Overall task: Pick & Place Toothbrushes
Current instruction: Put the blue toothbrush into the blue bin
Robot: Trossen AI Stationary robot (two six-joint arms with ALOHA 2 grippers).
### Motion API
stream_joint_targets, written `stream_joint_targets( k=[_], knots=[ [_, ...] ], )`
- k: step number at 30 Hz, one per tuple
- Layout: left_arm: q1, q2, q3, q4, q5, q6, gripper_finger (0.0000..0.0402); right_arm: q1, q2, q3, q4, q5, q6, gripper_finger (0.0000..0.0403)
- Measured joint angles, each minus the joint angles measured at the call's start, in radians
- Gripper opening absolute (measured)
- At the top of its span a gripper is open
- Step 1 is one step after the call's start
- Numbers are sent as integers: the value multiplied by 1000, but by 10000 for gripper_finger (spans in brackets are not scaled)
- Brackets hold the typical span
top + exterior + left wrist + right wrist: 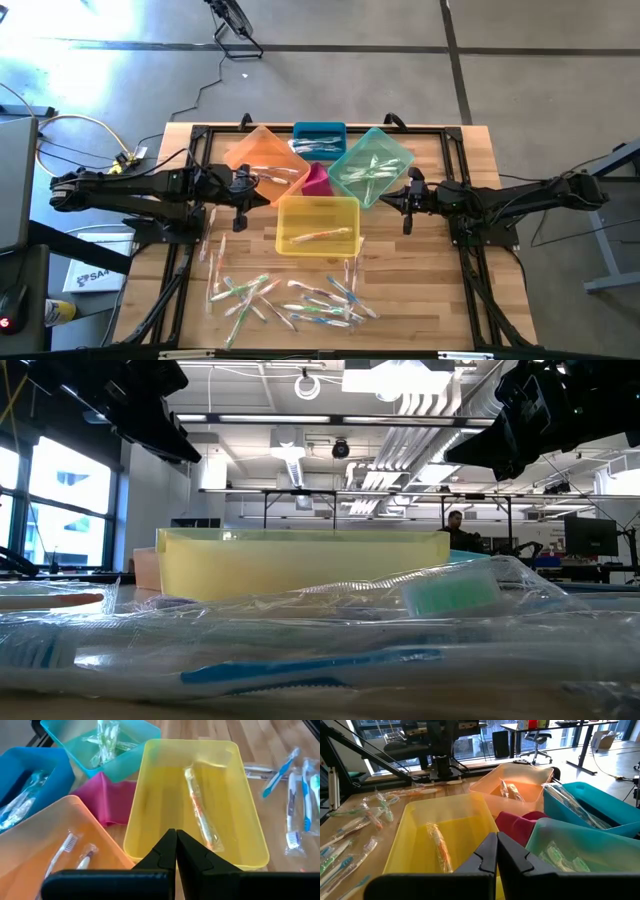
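From above, loose toothbrushes (290,300) lie scattered on the bench (450,290) front, just before four coloured bins, presumably sorted by colour. The left gripper (240,205) and right gripper (407,205) flank the yellow bin (317,225), both clenched and empty, seemingly waiting. At bench level, wrapped brushes fill the foreground. The left wrist view shows one orange-accented brush (200,812) inside the yellow bin; the right wrist view shows the same.

Most toothbrushes (290,300) are lying scattered flat on the table's near half — whitish handles in clear wrappers, with green, blue or orange accents. One wrapped, orange-accented toothbrush (200,815) is lying in the yellow bin (150,780) — others are resting in the neighbouring bins.
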Motion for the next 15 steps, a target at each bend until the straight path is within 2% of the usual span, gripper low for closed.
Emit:
stream_joint_targets(
  k=[8,15],
  knots=[
    [0,0,0,0,23,-143,6,0,0,0,0,0,0,3],
    [-1,0,0,0,35,-207,6,0,0,0,0,0,0,3]
  ],
)
